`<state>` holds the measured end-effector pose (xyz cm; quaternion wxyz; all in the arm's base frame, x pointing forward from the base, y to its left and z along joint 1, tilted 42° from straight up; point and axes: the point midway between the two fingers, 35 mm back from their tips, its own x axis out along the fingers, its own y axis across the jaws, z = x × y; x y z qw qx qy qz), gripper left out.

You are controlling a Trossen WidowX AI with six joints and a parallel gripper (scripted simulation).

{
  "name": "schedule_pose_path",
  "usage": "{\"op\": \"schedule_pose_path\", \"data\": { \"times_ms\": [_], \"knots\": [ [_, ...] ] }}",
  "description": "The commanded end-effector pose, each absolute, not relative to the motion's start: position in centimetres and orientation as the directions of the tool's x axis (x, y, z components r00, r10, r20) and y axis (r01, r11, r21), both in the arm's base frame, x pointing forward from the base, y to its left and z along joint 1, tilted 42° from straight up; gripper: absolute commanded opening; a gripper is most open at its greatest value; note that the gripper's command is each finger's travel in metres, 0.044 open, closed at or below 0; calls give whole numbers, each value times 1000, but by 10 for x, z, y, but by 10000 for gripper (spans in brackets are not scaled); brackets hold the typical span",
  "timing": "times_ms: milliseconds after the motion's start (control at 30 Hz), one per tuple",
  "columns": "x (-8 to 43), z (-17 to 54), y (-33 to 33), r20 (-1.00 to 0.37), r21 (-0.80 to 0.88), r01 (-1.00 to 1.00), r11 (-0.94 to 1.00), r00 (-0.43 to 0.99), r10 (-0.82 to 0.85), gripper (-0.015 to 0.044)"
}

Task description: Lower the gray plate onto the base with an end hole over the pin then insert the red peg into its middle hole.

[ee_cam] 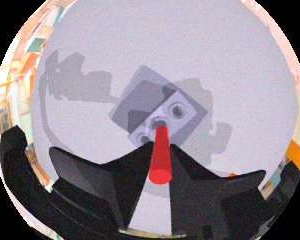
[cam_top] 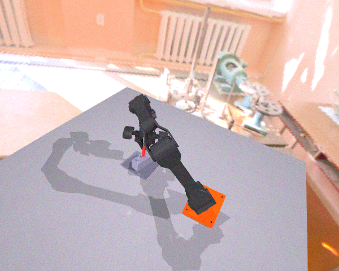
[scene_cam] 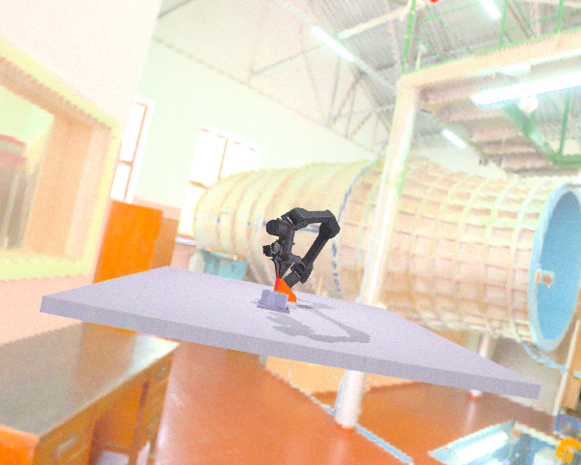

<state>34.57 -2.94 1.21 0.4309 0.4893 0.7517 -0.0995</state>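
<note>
My gripper (cam_top: 143, 143) (scene_cam: 279, 275) (ee_cam: 161, 147) is shut on the red peg (cam_top: 143, 150) (scene_cam: 278, 284) (ee_cam: 161, 162) near its upper part. The peg points down, roughly upright. Its lower end is at the middle hole of the gray plate (cam_top: 137, 165) (scene_cam: 273, 298) (ee_cam: 188, 116); whether the tip is inside the hole cannot be told. The plate is a thick block with three holes in a row, and looks flat on the square base (cam_top: 146, 175) (ee_cam: 135, 92). The end hole nearest the fingers shows something inside that looks like the pin. The fingers partly hide that end in the wrist view.
The orange mounting square (cam_top: 212, 217) (scene_cam: 285, 291) (ee_cam: 296, 151) lies under the arm's foot. The arm arches from it to the base and hides part of the plate in the top view. Arm shadows fall across the gray table (cam_top: 76, 227) (scene_cam: 155, 305).
</note>
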Motion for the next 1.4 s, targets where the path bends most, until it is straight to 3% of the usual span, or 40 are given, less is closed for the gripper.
{"op": "schedule_pose_path", "data": {
  "times_ms": [0, 1367],
  "knots": [
    [347, 14, -30, -747, 276, 820, 502, -146, 648, 0],
    [346, 3, -18, -755, 280, 813, 511, -143, 640, 0]
  ]
}}
